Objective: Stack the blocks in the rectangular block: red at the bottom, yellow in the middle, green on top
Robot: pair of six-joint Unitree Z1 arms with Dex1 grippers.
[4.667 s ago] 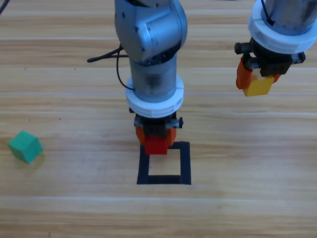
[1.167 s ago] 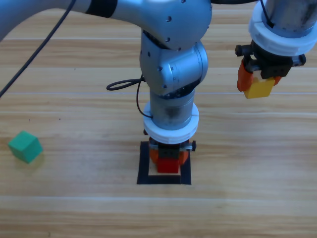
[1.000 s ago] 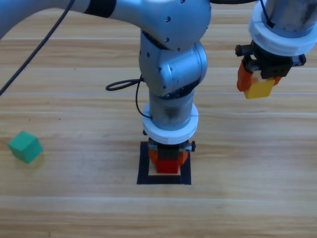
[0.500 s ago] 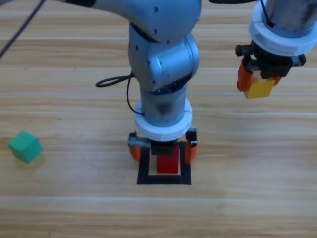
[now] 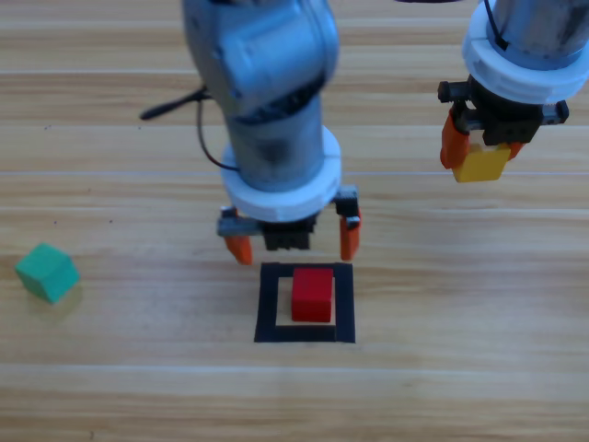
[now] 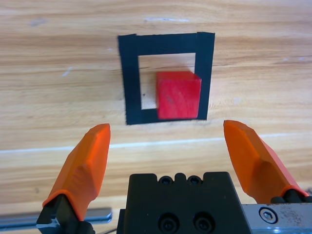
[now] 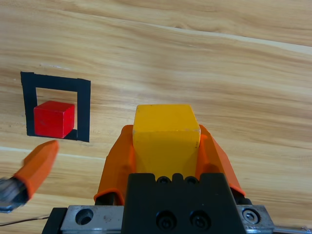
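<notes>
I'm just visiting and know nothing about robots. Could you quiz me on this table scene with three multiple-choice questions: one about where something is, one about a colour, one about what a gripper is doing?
1. Where is the red cube?
A. inside the black tape square
B. at the table's left edge
C. in a gripper

2. What colour is the cube lying alone at the left?
A. yellow
B. teal-green
C. blue

3. What is the right gripper doing?
A. hanging open and empty
B. pressing on the red cube
C. holding the yellow cube in the air

Answers:
1 A: the tape frames it, and the left gripper is open, apart from it.
2 B: the green cube lies there.
3 C: its jaws are clamped on the cube above the wood.
</notes>
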